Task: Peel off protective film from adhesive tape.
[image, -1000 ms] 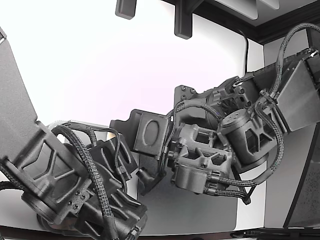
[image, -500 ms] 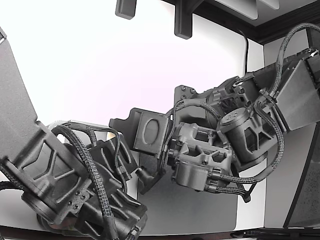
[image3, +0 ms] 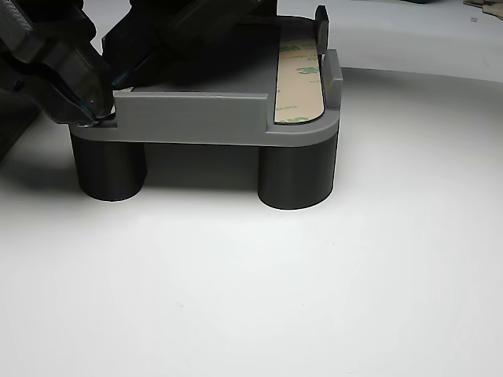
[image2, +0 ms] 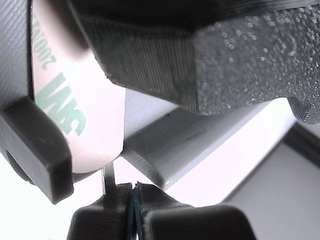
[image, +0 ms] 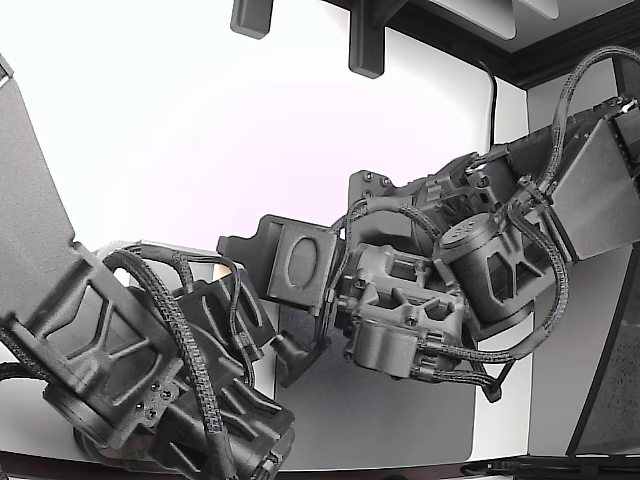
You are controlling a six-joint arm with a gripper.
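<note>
Grey 3D-printed fixture [image3: 196,118] standing on dark cylindrical legs [image3: 297,169] on the white bench [image3: 299,298]; the bench in front of the fixture is open, matte and smooth. The fixture's front wall is a straight raised lip with layered print lines, ending in a rounded corner at the other view's right, where a low side wall and an upright post [image3: 321,23] bound a shallow channel. In that channel lies the adhesive tape strip [image3: 299,86], flat, tan-pink, round-ended, with green 3M lettering on its protective film. The fingers [image3: 98,114] are at the opposite corner of the fixture, at its front edge on the other view's left, right at the end of a second strip. The wrist view shows this second strip [image2: 85,120] beside a dark retaining block [image2: 37,150], with a coarse, grainy black pad [image2: 255,60] above a pale grey ledge [image2: 185,145]. The two dark ribbed fingertips [image2: 150,200] meet in a thin seam with a sliver of teal at it; what they pinch there cannot be told. In the exterior view two black, cable-wrapped arms [image: 440,290] crowd over the bench and hide the fixture.
</note>
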